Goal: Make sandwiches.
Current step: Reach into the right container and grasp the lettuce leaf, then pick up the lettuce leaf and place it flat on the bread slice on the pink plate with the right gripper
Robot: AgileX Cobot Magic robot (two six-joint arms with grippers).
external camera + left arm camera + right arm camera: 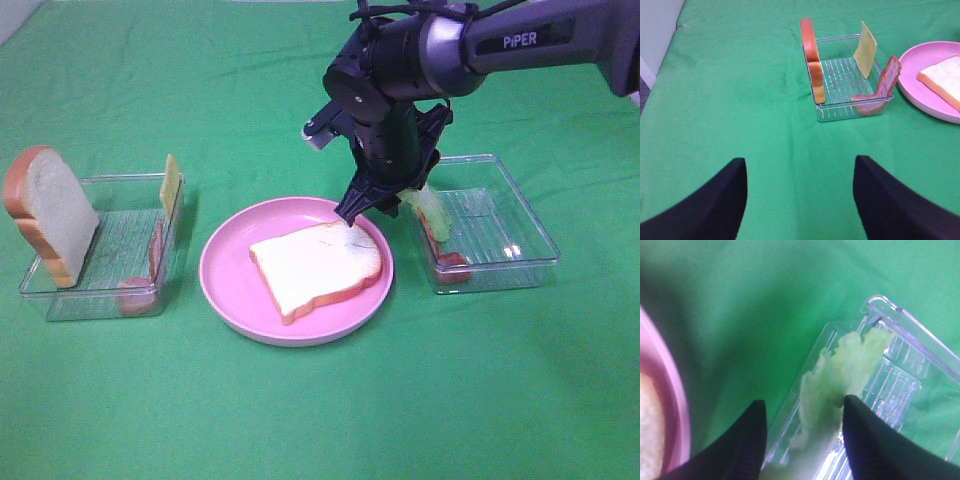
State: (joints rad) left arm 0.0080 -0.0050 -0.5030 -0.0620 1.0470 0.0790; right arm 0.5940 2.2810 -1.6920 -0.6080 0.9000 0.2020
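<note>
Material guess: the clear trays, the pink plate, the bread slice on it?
Both clear rectangular trays: rigid transparent plastic, glossy; ribbed floors, rim highlights. Round pink plate: probably plastic, smooth, soft sheen. White bread slice with orange-brown crust: likely foam or soft plastic toy; matte, uniform.

This is looking like a robotics lab rather than a kitchen: a green-clothed table (300,420) is carrying a toy bread slice (45,205) in a clear plastic tray (40,295), and a PiPER-labelled robot arm (520,40) is reaching over the other tray.

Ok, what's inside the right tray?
The tray holds a lettuce leaf leaning on its left wall, bacon at its foot. The arm covers part of that wall, so anything there is hidden.
</note>
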